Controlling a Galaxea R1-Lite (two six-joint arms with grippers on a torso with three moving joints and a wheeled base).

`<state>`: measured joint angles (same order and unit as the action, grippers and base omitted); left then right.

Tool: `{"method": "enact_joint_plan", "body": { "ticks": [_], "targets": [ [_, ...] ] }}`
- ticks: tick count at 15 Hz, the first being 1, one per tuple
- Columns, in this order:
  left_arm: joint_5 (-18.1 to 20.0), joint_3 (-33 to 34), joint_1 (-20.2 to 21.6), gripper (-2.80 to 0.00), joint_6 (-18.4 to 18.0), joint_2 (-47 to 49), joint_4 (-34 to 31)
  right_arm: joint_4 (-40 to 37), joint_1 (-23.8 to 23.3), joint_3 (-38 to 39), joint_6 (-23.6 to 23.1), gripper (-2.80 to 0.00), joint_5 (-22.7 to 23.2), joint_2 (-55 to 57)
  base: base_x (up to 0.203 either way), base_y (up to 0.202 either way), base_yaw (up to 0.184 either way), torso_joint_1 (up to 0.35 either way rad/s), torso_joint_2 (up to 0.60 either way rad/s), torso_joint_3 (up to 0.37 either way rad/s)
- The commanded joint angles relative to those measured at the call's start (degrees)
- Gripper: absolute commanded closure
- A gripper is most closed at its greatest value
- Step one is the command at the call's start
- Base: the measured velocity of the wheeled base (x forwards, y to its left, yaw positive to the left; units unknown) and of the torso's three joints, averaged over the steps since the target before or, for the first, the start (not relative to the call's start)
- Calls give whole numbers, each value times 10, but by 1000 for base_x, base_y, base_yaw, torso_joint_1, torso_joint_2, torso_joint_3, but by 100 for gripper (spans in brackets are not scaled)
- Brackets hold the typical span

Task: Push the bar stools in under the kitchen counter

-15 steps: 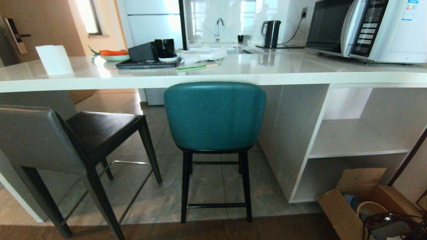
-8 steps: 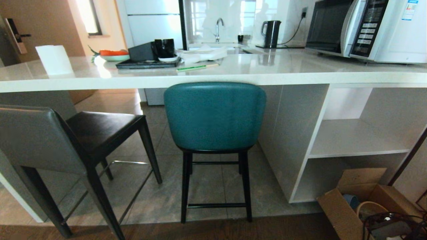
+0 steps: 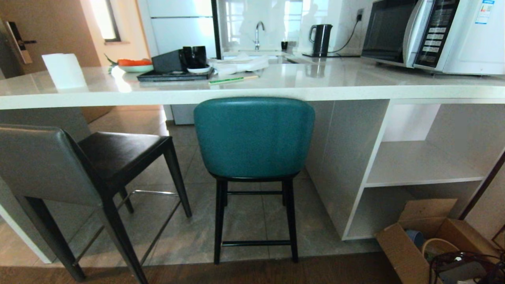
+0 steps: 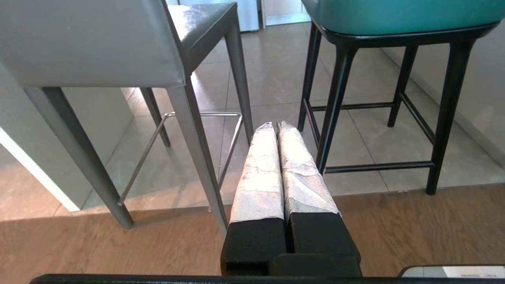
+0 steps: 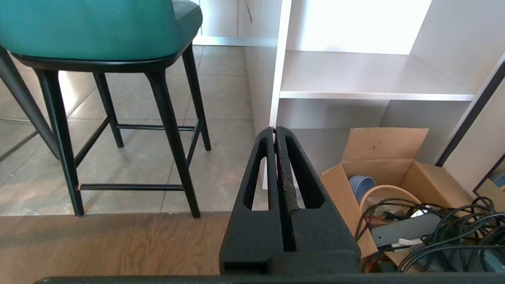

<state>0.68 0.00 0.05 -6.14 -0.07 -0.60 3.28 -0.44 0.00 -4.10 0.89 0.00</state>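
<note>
Stools (image 4: pixel 394 15) ahead of closed left hand (image 4: pixel 276 125), apparently apart

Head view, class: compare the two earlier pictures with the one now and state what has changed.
Nothing visibly changed. The teal padded stool, the grey leather-backed stool and the white glossy kitchen counter all stand as before, and neither gripper appears in this view.

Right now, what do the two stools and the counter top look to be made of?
Teal stool: smooth padded back, leather or faux leather by its soft sheen; thin black legs, painted wood or metal, unclear which. Grey stool: flat square back in glossy leather-like material, dark seat, shiny metal footrest bar. Counter top: thick white slab, polished stone or a stone-like composite, mirroring the things on it.
</note>
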Motion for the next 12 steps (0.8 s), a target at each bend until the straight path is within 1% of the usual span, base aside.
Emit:
{"method": "enact_joint_plan", "body": {
  "ticks": [1, 9, 12],
  "targets": [
    [0, 2, 0, 0, 1, -1, 0, 1, 0, 14, 1, 0, 0, -1, 0, 0, 0, 0, 0, 0],
    [0, 2, 0, 0, 3, -1, 0, 1, 0, 14, 0, 0, 2, -1, 0, 0, 0, 0, 0, 0],
    [0, 2, 0, 0, 3, -1, 0, 0, 0, 14, -5, 0, -4, -1, 0, 0, 0, 0, 0, 0]
  ]
}}
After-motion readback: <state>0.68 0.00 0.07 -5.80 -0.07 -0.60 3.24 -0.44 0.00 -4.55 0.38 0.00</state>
